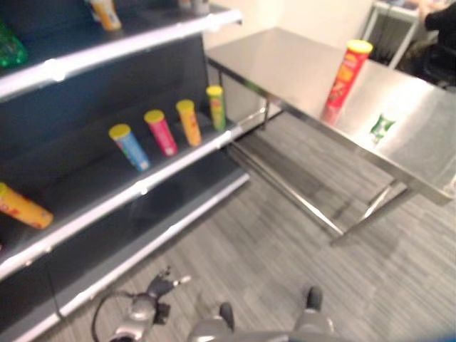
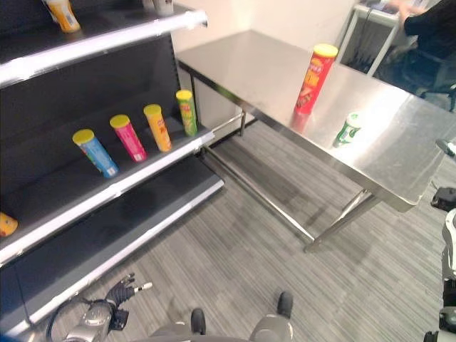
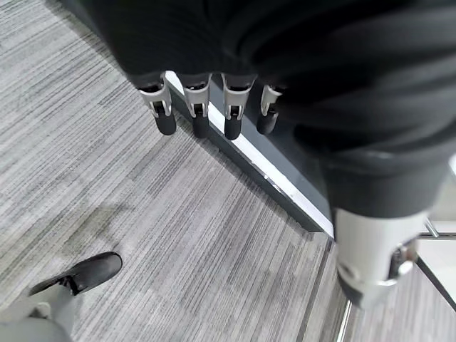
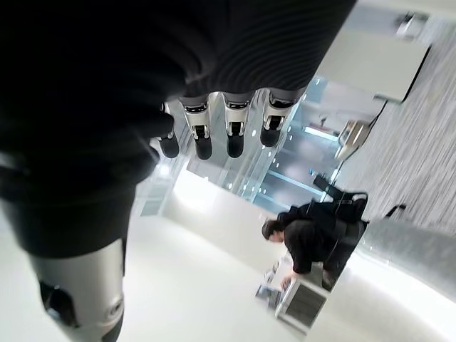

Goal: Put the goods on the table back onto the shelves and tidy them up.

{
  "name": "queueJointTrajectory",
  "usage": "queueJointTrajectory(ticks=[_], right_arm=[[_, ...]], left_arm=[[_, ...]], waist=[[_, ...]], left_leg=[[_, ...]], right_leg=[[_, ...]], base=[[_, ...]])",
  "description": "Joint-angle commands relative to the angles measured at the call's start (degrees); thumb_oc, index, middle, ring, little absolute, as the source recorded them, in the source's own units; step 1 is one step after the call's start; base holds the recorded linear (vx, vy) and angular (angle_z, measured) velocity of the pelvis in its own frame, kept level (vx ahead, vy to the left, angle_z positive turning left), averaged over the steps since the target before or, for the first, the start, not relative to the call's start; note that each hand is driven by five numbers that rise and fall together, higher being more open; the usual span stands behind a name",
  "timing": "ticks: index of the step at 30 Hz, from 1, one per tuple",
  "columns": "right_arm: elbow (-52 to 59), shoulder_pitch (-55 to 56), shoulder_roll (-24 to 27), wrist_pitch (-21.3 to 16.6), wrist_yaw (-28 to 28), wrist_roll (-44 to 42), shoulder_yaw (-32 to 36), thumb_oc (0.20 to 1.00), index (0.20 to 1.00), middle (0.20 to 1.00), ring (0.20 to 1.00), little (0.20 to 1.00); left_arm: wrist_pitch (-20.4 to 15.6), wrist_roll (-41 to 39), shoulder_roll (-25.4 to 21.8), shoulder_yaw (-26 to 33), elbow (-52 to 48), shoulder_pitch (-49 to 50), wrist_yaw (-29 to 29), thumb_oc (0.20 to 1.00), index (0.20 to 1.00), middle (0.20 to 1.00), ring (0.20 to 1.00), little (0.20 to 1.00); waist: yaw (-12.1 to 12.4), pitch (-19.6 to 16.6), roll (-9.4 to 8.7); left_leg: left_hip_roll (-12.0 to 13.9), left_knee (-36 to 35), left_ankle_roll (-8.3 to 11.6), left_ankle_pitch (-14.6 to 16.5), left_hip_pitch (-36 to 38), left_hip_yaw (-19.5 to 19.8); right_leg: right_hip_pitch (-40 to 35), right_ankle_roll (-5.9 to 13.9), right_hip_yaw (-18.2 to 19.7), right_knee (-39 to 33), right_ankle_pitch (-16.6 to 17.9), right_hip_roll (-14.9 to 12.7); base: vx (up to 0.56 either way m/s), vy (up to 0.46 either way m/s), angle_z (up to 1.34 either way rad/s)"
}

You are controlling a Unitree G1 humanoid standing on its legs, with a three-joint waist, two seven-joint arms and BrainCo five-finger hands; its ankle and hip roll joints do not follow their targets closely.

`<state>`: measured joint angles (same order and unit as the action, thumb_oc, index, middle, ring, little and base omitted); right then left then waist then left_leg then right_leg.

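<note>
A: What's underfoot?

B: A grey carpet floor with fine stripes (image 2: 235, 235), spreading across the whole foreground.

A: And at the back?

B: A plain cream wall (image 2: 285, 18). In the far corner next to it stands a white desk on thin legs (image 2: 363, 21). A person in a dark long-sleeved top (image 2: 434, 25) bends over the desk, one hand on its top.

A: Anything near that person?

B: A dark piece of furniture (image 2: 420, 75) just below them. I cannot tell what kind. The right wrist view shows the person leaning over a pale boxy device (image 4: 303, 305).

I see a red can (image 2: 313, 77) with a yellow lid on my shiny silver table (image 2: 399, 153). The floor (image 2: 235, 249) is grey with thin stripes.
</note>
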<state>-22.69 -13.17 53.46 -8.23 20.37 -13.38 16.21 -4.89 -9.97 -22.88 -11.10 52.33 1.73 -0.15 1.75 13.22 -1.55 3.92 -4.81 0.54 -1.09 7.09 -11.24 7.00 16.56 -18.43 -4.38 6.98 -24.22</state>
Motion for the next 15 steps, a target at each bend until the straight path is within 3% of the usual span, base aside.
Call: queueJointTrajectory(ticks=[1,3,4,5,6,7,8,11,12,13,15], right_arm=[[-0.6,-10.0,7.5,-2.7,-1.1,1.6,-4.3,1.0,1.0,1.0,1.0,1.0],[3.2,-9.9,8.8,-3.2,-2.1,0.9,-4.0,1.0,1.0,1.0,1.0,1.0],[3.5,-10.7,9.1,-3.7,-2.9,-0.6,-4.2,1.0,1.0,1.0,1.0,1.0],[3.6,-12.0,9.6,-4.4,-3.5,-1.7,-5.5,1.0,1.0,1.0,1.0,1.0],[5.2,-13.2,9.4,-4.3,-5.3,-4.1,-6.4,1.0,1.0,1.0,1.0,1.0],[5.2,-13.2,9.4,-4.3,-5.3,-4.1,-6.4,1.0,1.0,1.0,1.0,1.0],[5.3,-13.6,8.9,-4.7,-5.6,-5.7,-6.6,1.0,1.0,1.0,1.0,1.0],[6.3,-12.7,8.0,-4.5,-8.1,-9.5,-5.1,1.0,1.0,1.0,1.0,1.0],[6.0,-11.9,8.2,-4.5,-8.7,-10.0,-4.6,1.0,1.0,1.0,1.0,1.0],[5.0,-11.1,8.8,-4.8,-9.7,-10.8,-4.7,1.0,1.0,1.0,1.0,1.0],[3.3,-12.1,9.2,-4.6,-10.7,-10.0,-7.0,1.0,1.0,1.0,1.0,1.0]], left_arm=[[-2.5,1.5,-4.0,-0.4,-3.4,-3.6,0.3,1.0,1.0,1.0,1.0,1.0],[-2.3,1.2,-4.5,0.2,-5.0,-1.8,0.4,1.0,1.0,1.0,1.0,1.0],[-2.4,0.4,-4.3,0.4,-5.9,-1.3,0.3,1.0,1.0,1.0,1.0,1.0],[-2.2,-0.8,-3.9,0.9,-6.9,-0.3,0.2,1.0,1.0,1.0,1.0,1.0],[-1.9,-2.2,-3.5,1.9,-8.8,1.1,-0.7,1.0,1.0,1.0,1.0,1.0],[-1.9,-2.2,-3.5,1.9,-8.8,1.1,-0.7,1.0,1.0,1.0,1.0,1.0],[-1.6,-2.7,-3.6,2.2,-9.4,1.2,-0.5,1.0,1.0,1.0,1.0,1.0],[-1.2,-2.4,-2.8,2.7,-9.3,0.8,-0.8,1.0,1.0,1.0,1.0,1.0],[-1.1,-1.7,-2.5,2.5,-9.0,0.4,-0.9,1.0,1.0,1.0,1.0,1.0],[-1.1,-0.7,-2.3,1.9,-8.4,0.0,-1.2,1.0,1.0,1.0,1.0,1.0],[-1.2,-0.6,-2.3,1.6,-8.2,0.5,-1.5,1.0,1.0,1.0,1.0,1.0]], waist=[[-0.1,-0.9,-2.44],[-0.9,-2.5,-2.01],[-1.3,-2.9,-1.73],[-1.2,-2.9,-1.15],[-0.7,-2.1,-1.18],[-1.0,-2.2,-1.38],[-0.5,-1.3,-1.98],[0.9,-0.2,-3.7],[1.2,-0.3,-4.01],[2.4,-0.6,-3.15],[3.1,-1.3,-2.32]], left_leg=[[8.6,-0.2,8.7,10.3,9.7,4.9],[13.6,0.8,9.89,8.4,10.3,6.0],[14.8,2.8,10.1,6.1,9.0,6.4],[16.4,7.6,9.88,1.8,6.2,7.9],[16.1,16.8,8.07,-1.2,1.2,9.1],[15.9,17.0,8.03,-1.3,0.6,9.5],[14.3,20.7,7.06,-1.5,-2.6,9.9],[6.9,18.1,5.94,6.1,-8.9,9.1],[4.8,14.9,5.79,5.4,-10.5,8.0],[2.4,8.8,5.66,2.7,-12.1,6.5],[1.5,4.6,5.32,2.0,-10.9,7.5]], right_leg=[[0.5,-1.56,0.4,1.5,6.2,5.0],[0.3,-1.56,2.0,4.7,3.8,7.6],[0.1,-1.56,1.4,5.2,3.0,8.0],[-1.3,-2.34,0.6,4.9,1.8,9.7],[-3.5,-4.68,0.4,4.2,-0.6,12.0],[-3.3,-4.72,0.2,4.1,-0.5,11.8],[-4.6,-5.63,-0.5,3.5,-1.2,11.9],[-7.8,-6.01,-1.7,1.3,-2.8,11.9],[-8.5,-5.89,-2.3,0.4,-2.8,11.8],[-9.2,-5.68,-2.2,-0.1,-3.5,12.9],[-8.7,-5.41,-1.8,0.6,-3.8,13.5]], base=[[0.53,-0.505,0.16],[0.55,-0.474,0.43],[0.34,-0.334,0.56],[0.32,-0.428,0.46],[0.22,-0.35,0.28],[0.17,-0.303,0.01],[0.1,-0.183,0.02],[0.15,-0.155,0.14],[0.19,-0.009,0.17],[0.12,0.03,0.29],[0.12,0.067,0.21]])
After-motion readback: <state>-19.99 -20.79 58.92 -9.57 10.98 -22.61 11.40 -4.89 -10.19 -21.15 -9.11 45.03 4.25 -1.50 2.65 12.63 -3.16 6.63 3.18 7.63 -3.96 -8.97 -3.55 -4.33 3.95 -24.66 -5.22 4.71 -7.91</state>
